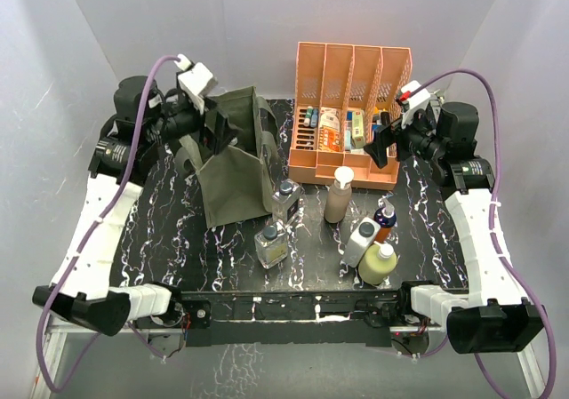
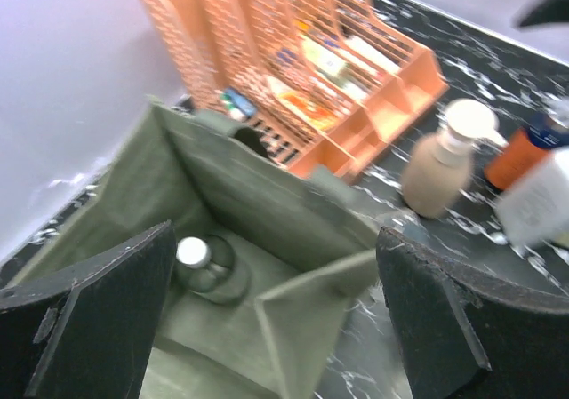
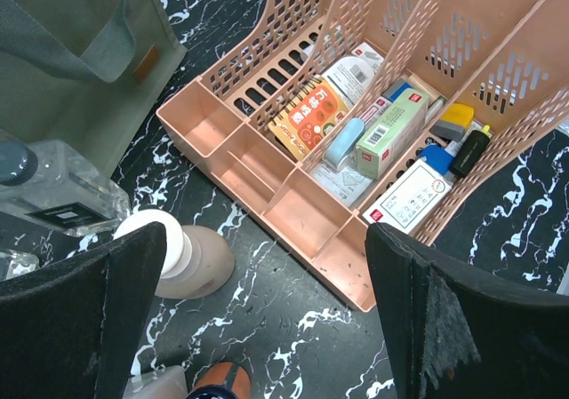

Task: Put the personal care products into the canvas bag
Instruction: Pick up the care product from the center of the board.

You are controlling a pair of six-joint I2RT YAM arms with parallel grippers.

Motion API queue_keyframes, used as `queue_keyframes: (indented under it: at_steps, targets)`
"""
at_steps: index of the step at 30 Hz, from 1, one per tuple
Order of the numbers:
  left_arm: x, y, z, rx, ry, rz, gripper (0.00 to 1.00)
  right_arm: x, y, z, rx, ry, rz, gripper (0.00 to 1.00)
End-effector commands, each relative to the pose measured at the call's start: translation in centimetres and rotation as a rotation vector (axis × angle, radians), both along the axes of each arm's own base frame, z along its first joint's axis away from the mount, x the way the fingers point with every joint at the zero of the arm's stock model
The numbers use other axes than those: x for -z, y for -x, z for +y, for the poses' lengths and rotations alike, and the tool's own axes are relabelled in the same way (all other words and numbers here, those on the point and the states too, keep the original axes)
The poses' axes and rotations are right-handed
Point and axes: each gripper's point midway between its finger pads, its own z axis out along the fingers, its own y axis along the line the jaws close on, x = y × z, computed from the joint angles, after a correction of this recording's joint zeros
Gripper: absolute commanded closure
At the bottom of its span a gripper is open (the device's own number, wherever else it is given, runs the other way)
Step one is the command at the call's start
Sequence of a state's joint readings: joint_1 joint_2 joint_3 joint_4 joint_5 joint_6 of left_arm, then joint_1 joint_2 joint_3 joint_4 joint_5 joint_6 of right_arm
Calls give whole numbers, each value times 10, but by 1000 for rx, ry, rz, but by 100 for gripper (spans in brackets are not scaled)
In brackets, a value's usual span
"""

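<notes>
Left tool [image 2: 274,235] released over canvas bag [image 2: 231,177], 10 o'clock, clear bottle [image 2: 200,261] inside; right tool [image 3: 265,230] released, 2 o'clock.

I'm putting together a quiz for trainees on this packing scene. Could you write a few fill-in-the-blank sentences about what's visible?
1. The left gripper hangs over the green bag, its jaws ___.
2. Inside the bag there is ___ bottle.
3. On the table, outside the bag, stand ___ bottles.
4. The right gripper, above the peach organiser, holds ___.

Missing words: open; one; six; nothing.
</notes>
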State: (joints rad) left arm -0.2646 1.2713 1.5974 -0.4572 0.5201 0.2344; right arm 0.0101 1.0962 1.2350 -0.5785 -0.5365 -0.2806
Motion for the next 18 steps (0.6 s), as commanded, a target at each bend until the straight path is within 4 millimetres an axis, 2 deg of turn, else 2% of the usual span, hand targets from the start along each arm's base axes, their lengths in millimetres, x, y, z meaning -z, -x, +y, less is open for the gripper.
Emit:
queue_keyframes:
  at_steps: [1, 5, 11, 14, 18]
  targets:
    - [27, 70, -28, 219, -65, 138, 8, -27, -4, 0, -8, -5, -64, 1]
    - [69, 111, -47, 349, -157, 212, 8, -23, -6, -4, 8, 13, -50, 1]
    - [109, 159, -64, 539, -247, 305, 7, -14, -6, -13, 51, 48, -28, 1]
    - [130, 171, -68, 580, -310, 333, 7, -8, -5, -15, 62, 57, -11, 1]
    - [174, 181, -66, 600, -414, 381, 6, -1, -4, -17, 75, 59, 3, 1]
